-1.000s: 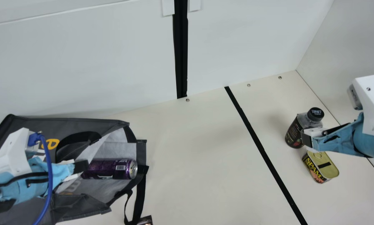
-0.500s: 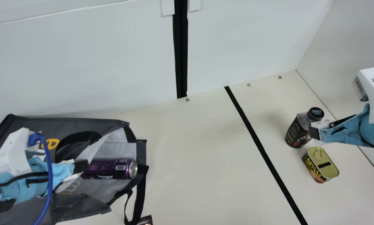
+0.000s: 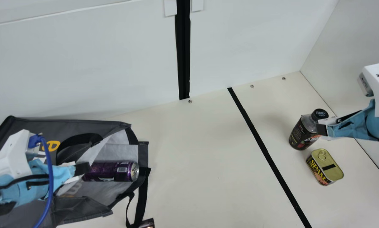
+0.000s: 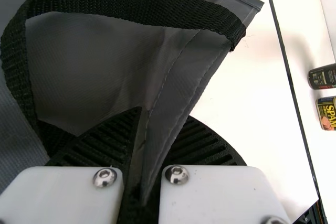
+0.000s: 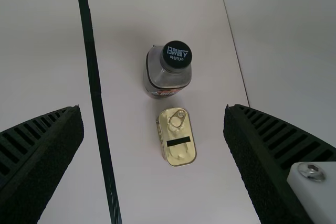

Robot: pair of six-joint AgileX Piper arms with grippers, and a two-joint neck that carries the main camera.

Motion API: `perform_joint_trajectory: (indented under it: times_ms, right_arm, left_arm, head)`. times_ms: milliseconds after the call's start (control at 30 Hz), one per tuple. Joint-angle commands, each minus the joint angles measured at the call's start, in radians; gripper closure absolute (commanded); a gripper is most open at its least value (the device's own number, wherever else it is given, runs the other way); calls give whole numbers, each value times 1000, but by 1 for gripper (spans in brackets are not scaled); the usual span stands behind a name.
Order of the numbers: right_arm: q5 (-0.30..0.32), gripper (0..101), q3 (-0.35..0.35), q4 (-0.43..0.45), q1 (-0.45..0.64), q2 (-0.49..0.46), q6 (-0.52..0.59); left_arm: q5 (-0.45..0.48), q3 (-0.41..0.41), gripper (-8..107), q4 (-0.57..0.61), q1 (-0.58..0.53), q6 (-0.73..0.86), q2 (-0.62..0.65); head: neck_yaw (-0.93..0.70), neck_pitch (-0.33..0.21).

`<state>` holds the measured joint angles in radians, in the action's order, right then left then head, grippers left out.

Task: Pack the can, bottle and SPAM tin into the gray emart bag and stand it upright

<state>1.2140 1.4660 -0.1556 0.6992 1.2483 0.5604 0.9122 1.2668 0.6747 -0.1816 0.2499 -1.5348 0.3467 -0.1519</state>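
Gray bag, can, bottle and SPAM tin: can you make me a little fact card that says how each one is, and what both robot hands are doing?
Gray bag: lying on its side
Can: on its side in the bag's mouth
Bottle: standing on the table
SPAM tin: on the table, lid up
Left hand: pinching the bag's cloth
Right hand: open, holding nothing

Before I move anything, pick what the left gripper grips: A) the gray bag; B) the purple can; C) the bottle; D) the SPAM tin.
A: in the left wrist view, a fold of the gray bag is pinched between the left gripper's two ribbed fingers.
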Motion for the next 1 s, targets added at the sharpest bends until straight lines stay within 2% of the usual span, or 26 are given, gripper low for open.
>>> perform_joint_trajectory:
  times_ms: [0,367,967]
  right_arm:
    - [-8,6,0,-3,2,11,6]
    - [-46,6,2,-23,19,93,42]
    - [-84,6,46,-38,19,242,73]
  left_arm:
    - [0,0,107,0,0,0,0]
    - [0,0,107,0,0,0,0]
    - [0,0,107,0,0,0,0]
  head:
    - [2,-23]
    - [2,-23]
    - [2,-23]
